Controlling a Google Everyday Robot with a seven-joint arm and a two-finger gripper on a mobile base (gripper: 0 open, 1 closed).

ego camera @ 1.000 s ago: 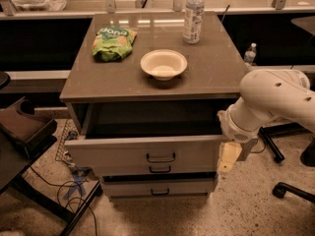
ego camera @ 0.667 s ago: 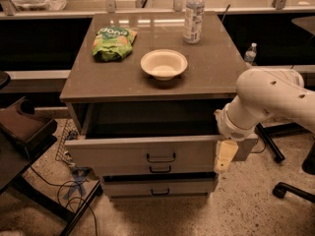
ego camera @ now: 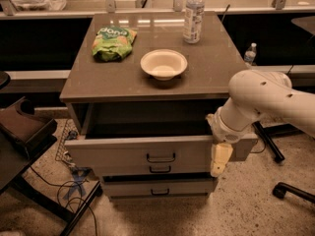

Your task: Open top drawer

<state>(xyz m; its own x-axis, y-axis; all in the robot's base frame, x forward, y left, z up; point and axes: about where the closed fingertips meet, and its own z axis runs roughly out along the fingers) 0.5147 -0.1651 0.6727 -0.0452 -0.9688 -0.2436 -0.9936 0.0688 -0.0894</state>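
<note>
The top drawer (ego camera: 113, 154) stands pulled well out, which is likely why the gripper (ego camera: 220, 160) hangs at its front's right end, whether open or closed I cannot tell

Top drawer (ego camera: 128, 151) pulled out — tool (ego camera: 220, 160) at its right front.

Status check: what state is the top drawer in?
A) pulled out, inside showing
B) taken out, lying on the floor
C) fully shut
A: the top drawer sits forward with open space behind its front; the hand hangs by its right end.
</note>
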